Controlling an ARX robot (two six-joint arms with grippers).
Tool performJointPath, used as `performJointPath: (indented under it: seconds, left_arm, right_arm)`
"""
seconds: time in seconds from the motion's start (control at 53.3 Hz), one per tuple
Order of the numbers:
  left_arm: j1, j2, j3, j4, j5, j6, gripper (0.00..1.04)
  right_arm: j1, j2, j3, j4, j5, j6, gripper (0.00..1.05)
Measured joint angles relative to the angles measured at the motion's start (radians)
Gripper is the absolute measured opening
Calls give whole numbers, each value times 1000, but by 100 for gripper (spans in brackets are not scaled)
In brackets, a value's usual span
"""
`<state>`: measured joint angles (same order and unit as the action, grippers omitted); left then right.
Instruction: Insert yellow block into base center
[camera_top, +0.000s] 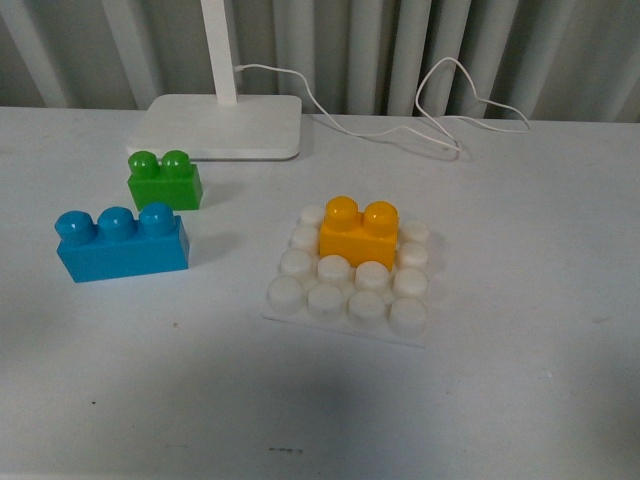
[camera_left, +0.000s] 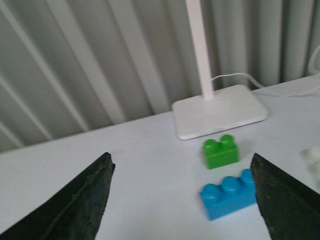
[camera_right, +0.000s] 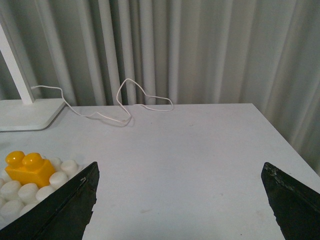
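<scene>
Both end effectors, left (camera_left: 182, 200) and right (camera_right: 180, 205), hang wide open, holding nothing. Yellow block (camera_top: 358, 233) already sits on the base (camera_top: 350, 275), slightly back of center. Looks basically done.

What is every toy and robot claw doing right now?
yellow block: sitting on the base, near its middle.
base: flat on the table.
blue brick: upright, loose.
green brick: upright, loose.
left gripper: jaws open, empty.
right gripper: jaws open, empty.
</scene>
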<state>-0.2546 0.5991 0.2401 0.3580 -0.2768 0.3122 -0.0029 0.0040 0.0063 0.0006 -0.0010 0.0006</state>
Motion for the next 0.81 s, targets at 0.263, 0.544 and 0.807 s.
performJointPath:
  seconds: [0.263,0.544,0.807]
  left_arm:
    - [106,-124,-98,-26,133,-281,34]
    - [246,-229,-159,-71,266,-305,4]
    - [252,-317,-194,-123,276,-310,4]
  right_arm:
    - [0,0,0,0,0,0,95]
    - [0,0,0,0,0,0,95]
    - [0,0,0,0,0,0,95]
